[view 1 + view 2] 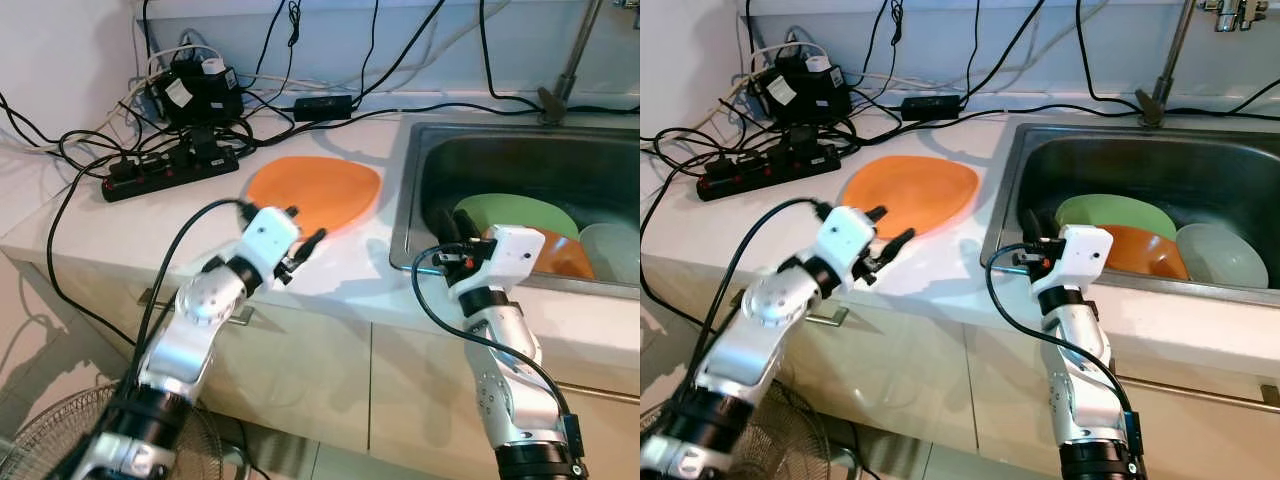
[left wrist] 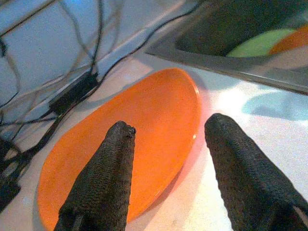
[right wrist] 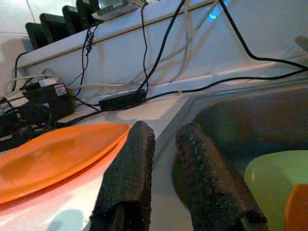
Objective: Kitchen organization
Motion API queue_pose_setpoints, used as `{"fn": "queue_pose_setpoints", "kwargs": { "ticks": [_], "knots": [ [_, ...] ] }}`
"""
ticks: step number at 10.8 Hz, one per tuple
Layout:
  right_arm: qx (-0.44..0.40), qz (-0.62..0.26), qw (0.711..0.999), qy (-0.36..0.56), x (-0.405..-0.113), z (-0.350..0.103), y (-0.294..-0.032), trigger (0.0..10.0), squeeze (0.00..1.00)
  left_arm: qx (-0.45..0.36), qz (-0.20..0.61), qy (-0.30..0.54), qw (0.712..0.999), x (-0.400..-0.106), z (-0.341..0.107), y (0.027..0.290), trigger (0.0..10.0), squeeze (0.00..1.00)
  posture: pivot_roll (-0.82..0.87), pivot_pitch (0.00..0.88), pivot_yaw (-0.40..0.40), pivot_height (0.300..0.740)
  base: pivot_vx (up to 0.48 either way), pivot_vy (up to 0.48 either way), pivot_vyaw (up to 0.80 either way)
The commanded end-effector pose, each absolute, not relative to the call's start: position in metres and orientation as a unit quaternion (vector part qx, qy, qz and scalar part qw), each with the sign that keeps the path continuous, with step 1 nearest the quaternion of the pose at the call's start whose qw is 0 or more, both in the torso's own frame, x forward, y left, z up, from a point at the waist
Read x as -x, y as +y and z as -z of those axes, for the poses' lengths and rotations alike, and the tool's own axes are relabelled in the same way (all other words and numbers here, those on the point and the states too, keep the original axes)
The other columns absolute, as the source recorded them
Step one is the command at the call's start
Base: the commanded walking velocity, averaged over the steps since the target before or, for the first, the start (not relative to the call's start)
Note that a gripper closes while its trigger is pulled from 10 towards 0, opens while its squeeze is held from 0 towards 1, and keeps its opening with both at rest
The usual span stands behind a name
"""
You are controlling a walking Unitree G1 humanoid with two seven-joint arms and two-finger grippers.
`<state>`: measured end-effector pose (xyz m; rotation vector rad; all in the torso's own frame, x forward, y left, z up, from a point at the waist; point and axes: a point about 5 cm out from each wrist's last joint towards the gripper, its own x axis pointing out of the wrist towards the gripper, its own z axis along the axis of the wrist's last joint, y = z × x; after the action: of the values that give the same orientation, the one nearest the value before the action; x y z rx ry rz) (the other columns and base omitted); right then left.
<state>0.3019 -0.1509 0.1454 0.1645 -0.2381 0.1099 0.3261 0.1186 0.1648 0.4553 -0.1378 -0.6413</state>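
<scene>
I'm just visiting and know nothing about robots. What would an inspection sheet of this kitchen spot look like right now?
Surface: white countertop beside a steel sink.
Job's things: orange plate flat on the countertop; green plate, orange bowl and pale bowl in the sink.
Clutter: black power strip and black adapters at the back of the countertop.
Grippers: left gripper open, just short of the orange plate's near rim; right gripper at the sink's near left edge, fingers slightly apart, holding nothing.
Cables: many black cables along the wall and countertop.
Surroundings: faucet behind the sink, cabinet doors below, a fan on the floor.
</scene>
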Motion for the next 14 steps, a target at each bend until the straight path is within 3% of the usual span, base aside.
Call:
{"fn": "queue_pose_setpoints", "kwargs": {
  "ticks": [1, 2, 3, 11, 14],
  "knots": [
    [-0.081, -0.062, 0.988, -0.116, -0.305, -0.147, -0.145, 10.0, 0.00, -0.247, 0.330, -0.055, 0.909, -0.328, -0.165, 0.121, 10.0, 1.00, 0.04, 0.000, 0.140, 0.740, 0.000, 0.000, 0.00],
    [-0.083, -0.062, 0.988, -0.116, -0.306, -0.147, -0.145, 10.0, 0.00, -0.268, 0.355, -0.044, 0.895, -0.326, -0.162, 0.122, 10.0, 0.11, 0.04, 0.000, 0.141, 0.740, 0.000, 0.000, 0.00],
    [-0.084, -0.061, 0.988, -0.115, -0.307, -0.146, -0.144, 10.0, 0.00, -0.295, 0.375, -0.027, 0.879, -0.326, -0.160, 0.125, 10.0, 0.00, 0.04, 0.000, 0.144, 0.740, 0.000, 0.000, 0.00],
    [-0.088, -0.054, 0.988, -0.115, -0.311, -0.148, -0.142, 10.0, 0.00, -0.402, 0.358, -0.006, 0.842, -0.353, -0.171, 0.125, 10.0, 0.00, 0.05, 0.000, 0.146, 0.740, 0.000, 0.000, 0.00],
    [-0.088, -0.056, 0.988, -0.114, -0.312, -0.147, -0.141, 10.0, 0.00, -0.459, 0.351, 0.020, 0.816, -0.366, -0.171, 0.124, 10.0, 0.00, 0.04, 0.000, 0.152, 0.740, 0.000, 0.000, 0.00]
  ]
}}
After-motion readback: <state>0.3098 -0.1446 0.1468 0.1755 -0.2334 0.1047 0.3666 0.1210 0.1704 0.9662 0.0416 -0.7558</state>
